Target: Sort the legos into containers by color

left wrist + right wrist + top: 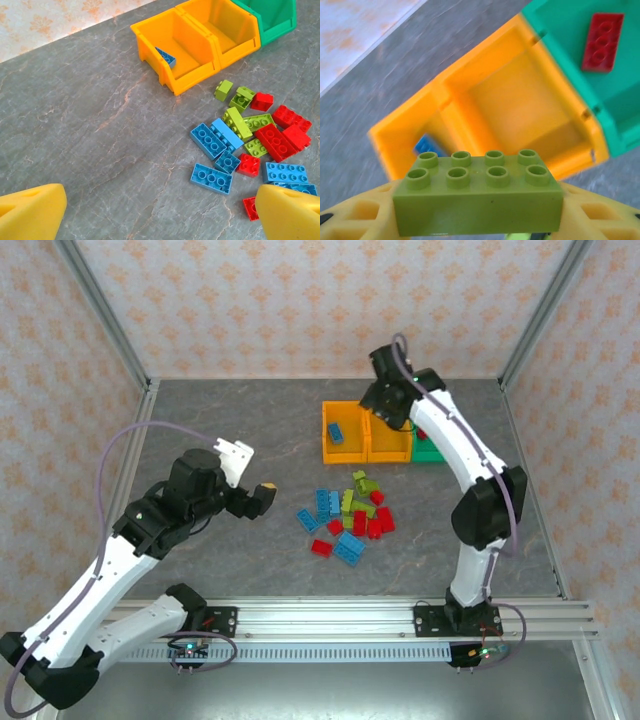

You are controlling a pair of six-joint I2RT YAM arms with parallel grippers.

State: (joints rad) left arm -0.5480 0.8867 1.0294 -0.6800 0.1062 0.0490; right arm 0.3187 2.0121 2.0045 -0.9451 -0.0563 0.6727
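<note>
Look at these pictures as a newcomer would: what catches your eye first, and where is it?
The lime green brick clamped in the right gripper, up by the orange bins, stands out most. Next comes the bright heap of blue, green and red legos in the middle of the grey table. One red brick lies in the green bin.

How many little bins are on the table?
3, side by side at the far end: left orange bin with a blue brick, middle orange bin, and green bin rightmost, partly behind the right arm.
</note>
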